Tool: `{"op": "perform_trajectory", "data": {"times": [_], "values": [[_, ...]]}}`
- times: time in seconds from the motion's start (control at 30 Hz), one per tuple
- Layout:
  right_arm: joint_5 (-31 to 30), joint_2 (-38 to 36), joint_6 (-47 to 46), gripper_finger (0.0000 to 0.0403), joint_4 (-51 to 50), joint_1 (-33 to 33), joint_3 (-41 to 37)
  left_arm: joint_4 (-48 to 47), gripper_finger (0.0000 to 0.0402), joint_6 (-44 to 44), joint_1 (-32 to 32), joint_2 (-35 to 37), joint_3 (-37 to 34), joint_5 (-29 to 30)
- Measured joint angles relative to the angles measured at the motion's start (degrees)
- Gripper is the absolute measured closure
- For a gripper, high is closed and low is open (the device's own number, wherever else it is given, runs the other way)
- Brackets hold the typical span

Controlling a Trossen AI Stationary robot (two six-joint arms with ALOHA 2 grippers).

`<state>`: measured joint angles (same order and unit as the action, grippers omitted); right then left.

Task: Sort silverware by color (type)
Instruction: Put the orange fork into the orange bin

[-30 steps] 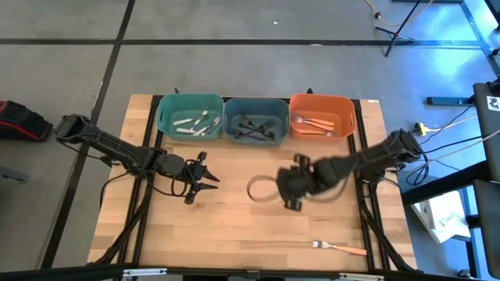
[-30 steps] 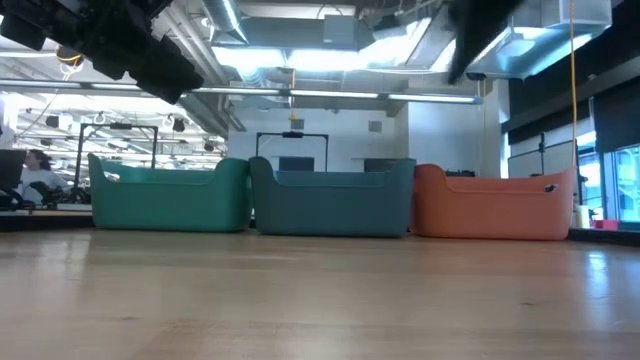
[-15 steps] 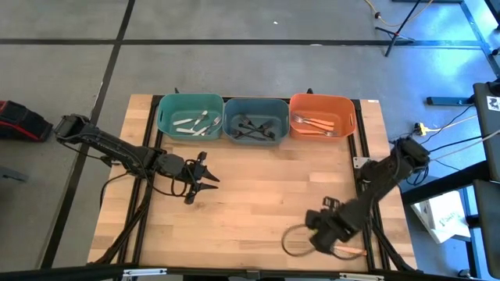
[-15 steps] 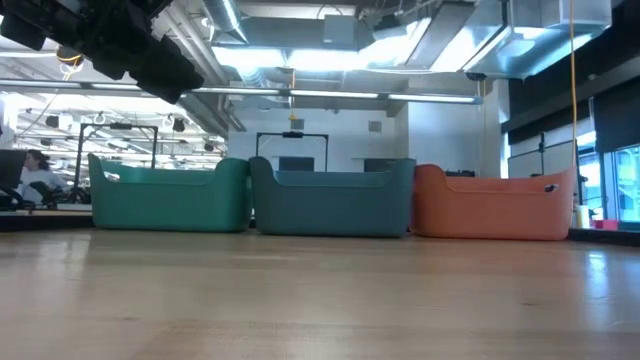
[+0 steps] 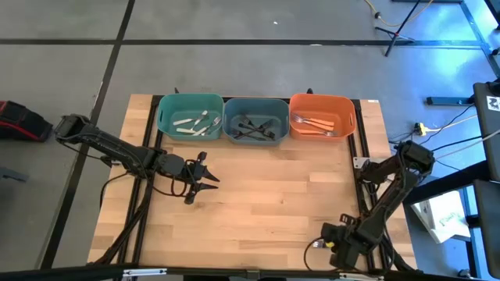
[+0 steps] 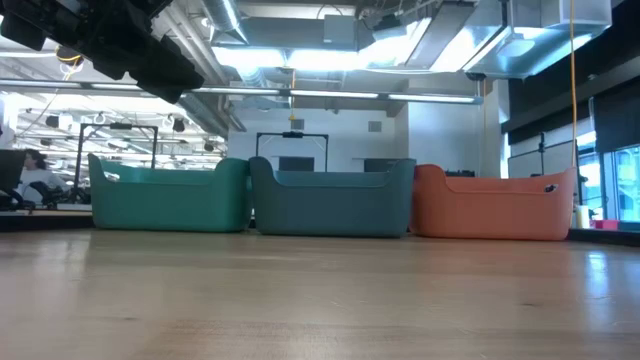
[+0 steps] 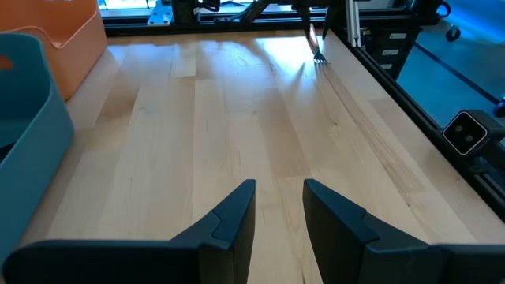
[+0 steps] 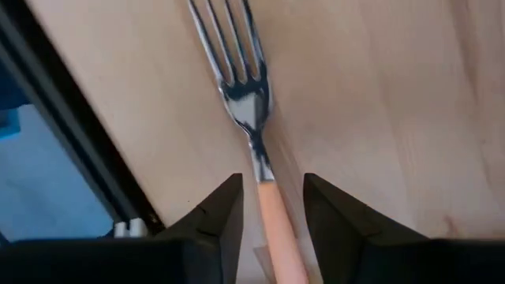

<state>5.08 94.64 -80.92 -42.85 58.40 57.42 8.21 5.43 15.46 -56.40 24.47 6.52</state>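
A: How far along is the sort?

B: Nearly done, I judge. The right end effector (image 8: 264, 209) has its fingers apart astride the orange-handled fork (image 8: 251, 118) on the worktop (image 8: 379, 102).

A: And beyond it?

B: The left end effector (image 5: 205, 178), fingers apart, waits; past it, the three bins (image 5: 255, 119) hold sorted forks.

Lighting bright and even, from ceiling fixtures (image 6: 300, 55) visible in the low view. Glare streaks the surface (image 7: 260, 55) in the left wrist view. Blue cast at right floor edge. Near surface in the low view is soft-focused.
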Motion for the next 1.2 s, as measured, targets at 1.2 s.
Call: {"op": "perform_trajectory", "data": {"times": [1.2], "values": [[-9.6,1.5,13.1,0.0396,1.0,-9.3,-1.8,0.0,0.0298,0.0,0.0,0.0,0.0,-1.7]]}}
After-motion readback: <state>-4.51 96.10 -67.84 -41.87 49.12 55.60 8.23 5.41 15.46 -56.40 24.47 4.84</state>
